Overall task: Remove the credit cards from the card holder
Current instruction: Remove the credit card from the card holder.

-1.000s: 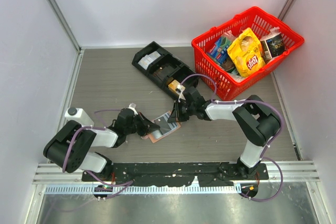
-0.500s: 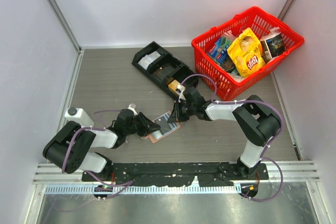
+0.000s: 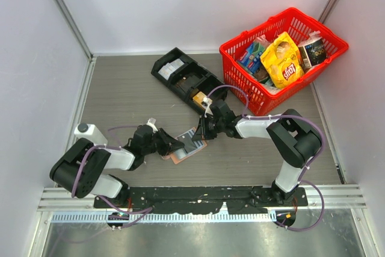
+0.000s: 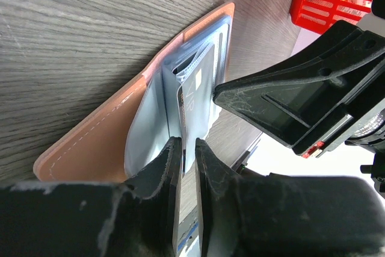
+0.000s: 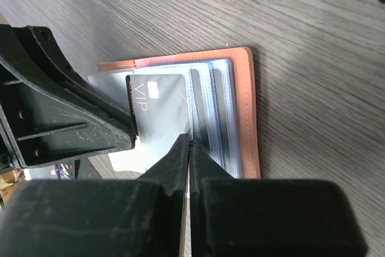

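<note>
The salmon-pink card holder [image 3: 180, 156] lies open on the table between the two arms, its pale blue sleeves fanned up. In the left wrist view the holder [image 4: 102, 142] shows a grey VIP card [image 4: 195, 97] standing out of the sleeves. My left gripper [image 4: 187, 142] is closing on the edge of the grey VIP card. In the right wrist view my right gripper [image 5: 191, 141] is shut on the edge of a pale blue sleeve of the holder [image 5: 246, 112]. From above, the left gripper [image 3: 172, 145] and the right gripper [image 3: 203, 135] meet at the holder.
A black compartment tray [image 3: 186, 79] lies behind the holder. A red basket [image 3: 283, 58] full of snack packs stands at the back right, close behind the right arm. White walls close in both sides and the back.
</note>
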